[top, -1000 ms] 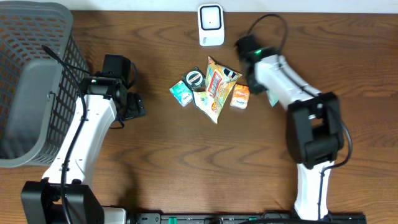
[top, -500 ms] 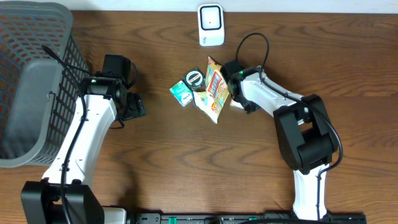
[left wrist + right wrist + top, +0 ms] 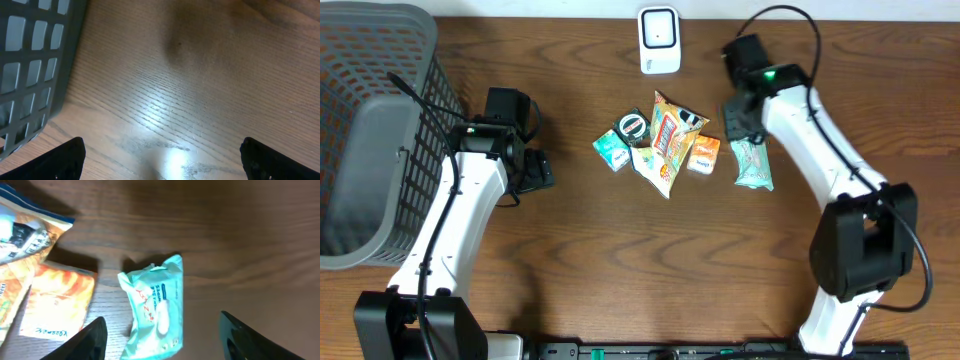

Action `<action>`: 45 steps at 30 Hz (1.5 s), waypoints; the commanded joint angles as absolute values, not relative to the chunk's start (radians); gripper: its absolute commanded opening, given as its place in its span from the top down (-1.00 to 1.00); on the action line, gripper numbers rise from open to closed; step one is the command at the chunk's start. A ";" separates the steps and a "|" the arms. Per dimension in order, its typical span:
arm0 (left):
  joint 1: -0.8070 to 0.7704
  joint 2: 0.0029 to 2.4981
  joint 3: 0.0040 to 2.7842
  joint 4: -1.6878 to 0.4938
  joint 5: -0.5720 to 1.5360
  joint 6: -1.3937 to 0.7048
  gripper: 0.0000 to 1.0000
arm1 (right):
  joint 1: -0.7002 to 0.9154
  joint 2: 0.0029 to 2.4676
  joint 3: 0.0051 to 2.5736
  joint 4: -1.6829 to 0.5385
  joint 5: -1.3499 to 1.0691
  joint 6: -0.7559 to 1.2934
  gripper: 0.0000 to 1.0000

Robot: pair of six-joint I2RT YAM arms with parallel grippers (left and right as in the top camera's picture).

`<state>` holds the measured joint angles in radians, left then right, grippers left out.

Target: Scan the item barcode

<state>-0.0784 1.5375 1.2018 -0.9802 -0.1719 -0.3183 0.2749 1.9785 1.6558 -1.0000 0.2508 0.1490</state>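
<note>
Here, the right gripper (image 3: 167, 341) hovered over a teal packet (image 3: 154, 307), jaws well parted and holding nothing. The packet lay flat on the table (image 3: 620, 280), right of centre. It sat just beside an orange pack (image 3: 705, 155) at the edge of a small heap of snacks (image 3: 665, 140), probably singled out as the item to scan. A white scanner (image 3: 659, 40) stood at the middle of the far edge, apart from the packet, so a lift and carry seemed needed. The left gripper (image 3: 165, 161) hung wide open and empty over bare wood beside a grey basket (image 3: 370, 130) at the far-left corner, apparently waiting out of the way. The packet was a soft, crinkled pouch with a crimped end, a pale oval label and red lettering. No barcode showed on its upper face, so it may have been underneath.
</note>
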 commanded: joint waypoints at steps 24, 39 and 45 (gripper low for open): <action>-0.075 1.537 1.196 -0.983 -0.192 -0.331 -0.96 | 0.237 2.197 1.803 -1.134 0.187 0.144 0.97; -0.075 1.538 1.196 -0.983 -0.192 -0.331 -0.95 | 0.423 2.198 1.884 -1.048 0.570 0.134 0.92; -0.075 1.537 1.196 -0.983 -0.192 -0.332 -0.96 | 0.339 2.198 1.723 -0.999 0.570 0.133 0.78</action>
<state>-0.0784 1.5375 1.2018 -0.9802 -0.1719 -0.3180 0.3832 2.2097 1.7882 -1.0218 0.5339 0.1253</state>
